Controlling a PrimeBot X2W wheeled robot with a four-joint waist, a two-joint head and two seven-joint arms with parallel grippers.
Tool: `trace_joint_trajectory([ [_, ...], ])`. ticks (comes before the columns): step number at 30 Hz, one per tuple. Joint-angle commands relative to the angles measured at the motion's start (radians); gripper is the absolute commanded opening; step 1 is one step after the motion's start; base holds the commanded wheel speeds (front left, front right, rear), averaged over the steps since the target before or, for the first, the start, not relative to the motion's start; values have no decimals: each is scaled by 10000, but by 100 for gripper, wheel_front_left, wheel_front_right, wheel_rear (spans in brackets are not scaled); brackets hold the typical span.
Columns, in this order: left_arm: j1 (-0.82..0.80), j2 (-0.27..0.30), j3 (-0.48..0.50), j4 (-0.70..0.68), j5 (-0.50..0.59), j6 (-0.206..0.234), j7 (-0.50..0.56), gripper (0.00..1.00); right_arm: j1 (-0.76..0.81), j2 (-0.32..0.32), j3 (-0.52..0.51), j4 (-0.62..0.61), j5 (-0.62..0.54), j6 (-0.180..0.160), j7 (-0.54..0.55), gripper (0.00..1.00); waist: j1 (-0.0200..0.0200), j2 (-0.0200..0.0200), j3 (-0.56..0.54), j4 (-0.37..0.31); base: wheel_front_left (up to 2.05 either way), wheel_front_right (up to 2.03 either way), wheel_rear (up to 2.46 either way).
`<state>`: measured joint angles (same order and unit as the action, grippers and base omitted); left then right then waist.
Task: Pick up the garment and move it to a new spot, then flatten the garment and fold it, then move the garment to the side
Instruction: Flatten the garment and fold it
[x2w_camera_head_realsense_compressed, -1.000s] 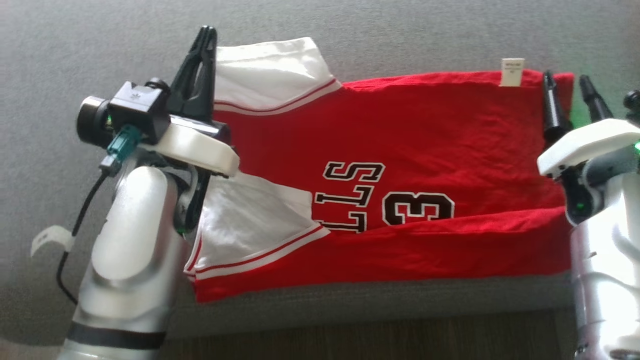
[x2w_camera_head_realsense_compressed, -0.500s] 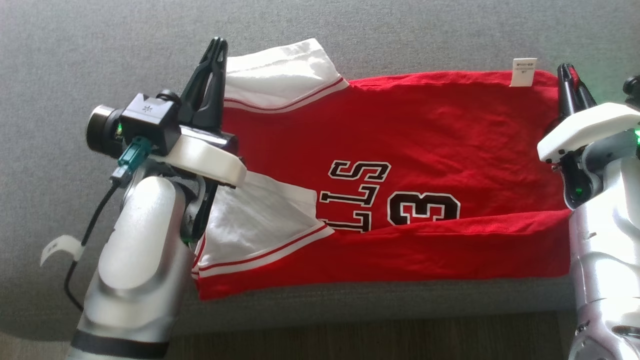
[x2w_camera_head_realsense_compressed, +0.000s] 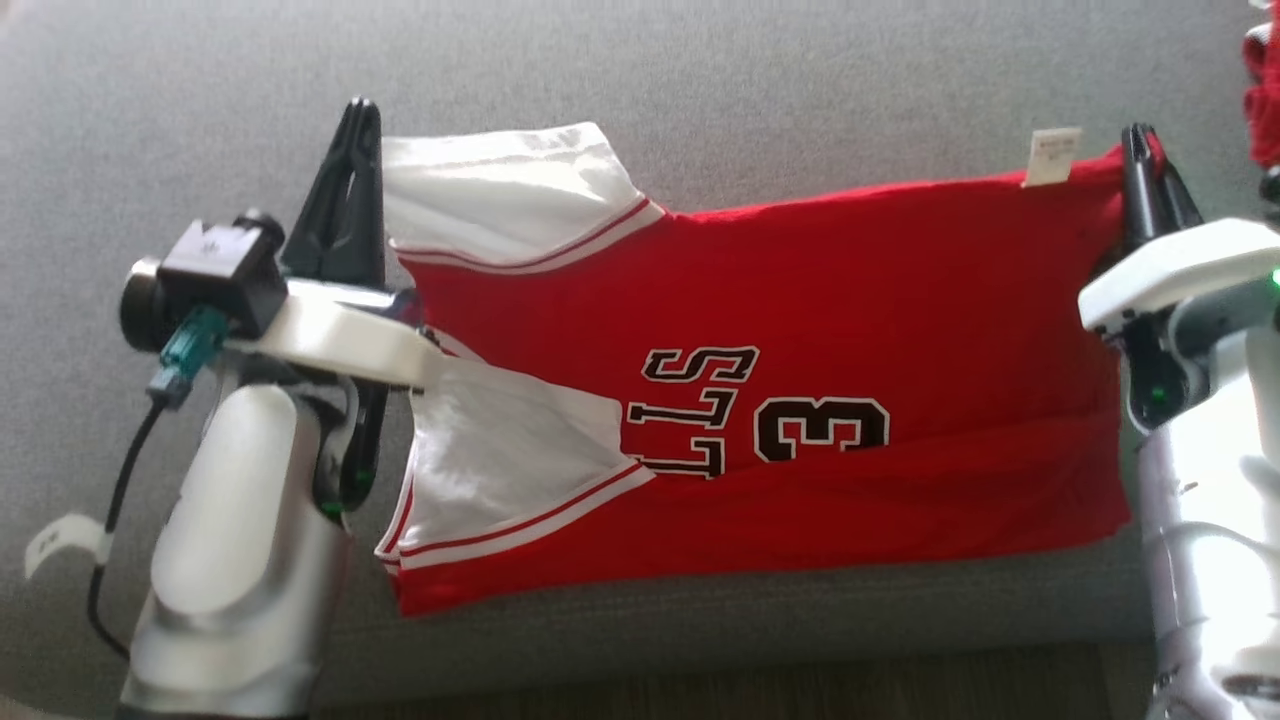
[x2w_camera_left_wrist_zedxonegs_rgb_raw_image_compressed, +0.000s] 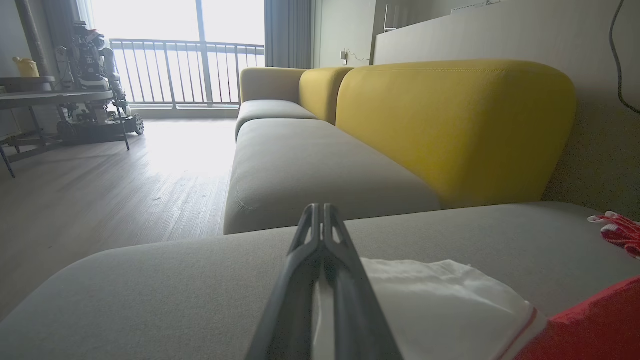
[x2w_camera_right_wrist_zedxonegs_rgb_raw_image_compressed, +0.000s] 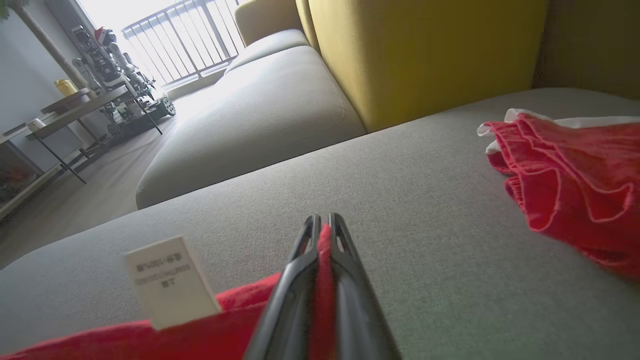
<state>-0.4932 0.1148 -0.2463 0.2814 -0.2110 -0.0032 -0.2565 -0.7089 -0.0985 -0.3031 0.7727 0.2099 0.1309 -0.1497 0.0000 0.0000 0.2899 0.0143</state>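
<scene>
Right gripper (x2w_camera_head_realsense_compressed: 1137, 140), newly closed, pinches the garment (x2w_camera_head_realsense_compressed: 800, 280) at two o'clock; left gripper (x2w_camera_head_realsense_compressed: 362, 110) clamps it at ten; fold-ready.

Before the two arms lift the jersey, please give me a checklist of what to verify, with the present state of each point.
1. Left gripper shut on the jersey's far white sleeve: ok.
2. Right gripper shut on the red corner beside the label: ok, red cloth shows between its fingers.
3. Both cloth layers caught in each grip: cannot tell.
4. Jersey lying flat: not ok, the near sleeve and a red fold cover part of the print.
5. Other red garment apart from the jersey: ok.
</scene>
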Motion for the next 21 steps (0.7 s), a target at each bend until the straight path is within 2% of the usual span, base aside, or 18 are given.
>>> trace_joint_trajectory([
  [1, 40, 337, 370, -451, -94, 2, -52, 0, 192, -56, 257, -451, 237, -2, -21, 0, 0, 0, -275, -19, 0, 0, 0],
  [11, 1069, 590, 372, -780, -370, -102, 81, 0, 1365, -275, 902, -1077, 922, -2, 434, 0, 0, 0, -961, -9, 0, 0, 0],
  [21, 2218, 1077, 78, -1261, -459, -341, 752, 0, 2689, -572, 1472, -2406, 1344, -2, 1272, 0, 0, 0, -1406, -31, 0, 0, 0],
])
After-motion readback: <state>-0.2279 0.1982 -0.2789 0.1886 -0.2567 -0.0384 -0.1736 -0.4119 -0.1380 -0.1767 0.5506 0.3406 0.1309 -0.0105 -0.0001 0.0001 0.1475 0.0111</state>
